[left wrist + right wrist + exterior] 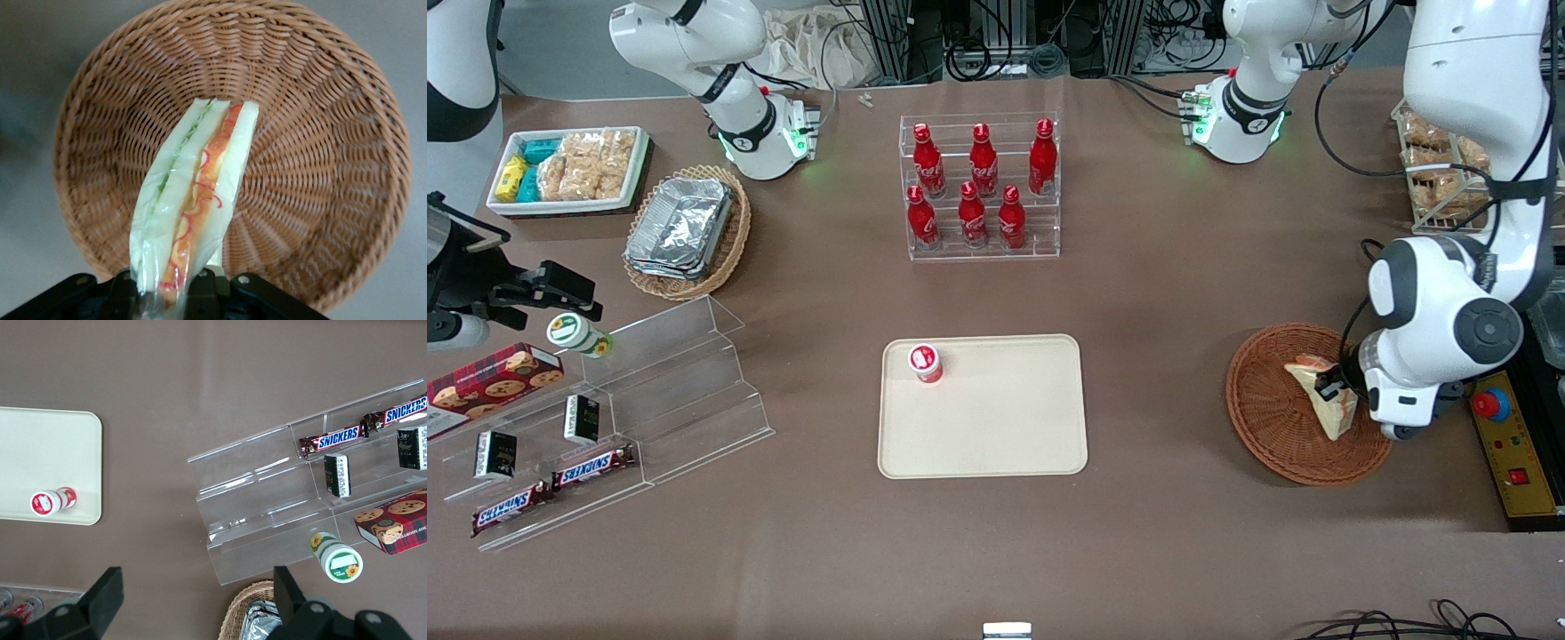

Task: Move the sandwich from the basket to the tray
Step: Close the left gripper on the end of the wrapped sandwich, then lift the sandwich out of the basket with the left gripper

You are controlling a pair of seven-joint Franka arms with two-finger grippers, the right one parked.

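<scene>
Gripper [180, 293] fingers pinch the plastic-wrapped sandwich [193, 200] by one end, holding it just above the round wicker basket [1272, 427]. The pickup looks done; the carry to the cream tray [1005, 427], well apart toward the table's middle, remains.

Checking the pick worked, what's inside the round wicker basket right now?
Only the wrapped sandwich, clamped by the gripper above the basket. The weave around it is bare; the patch directly beneath the sandwich is covered.
</scene>
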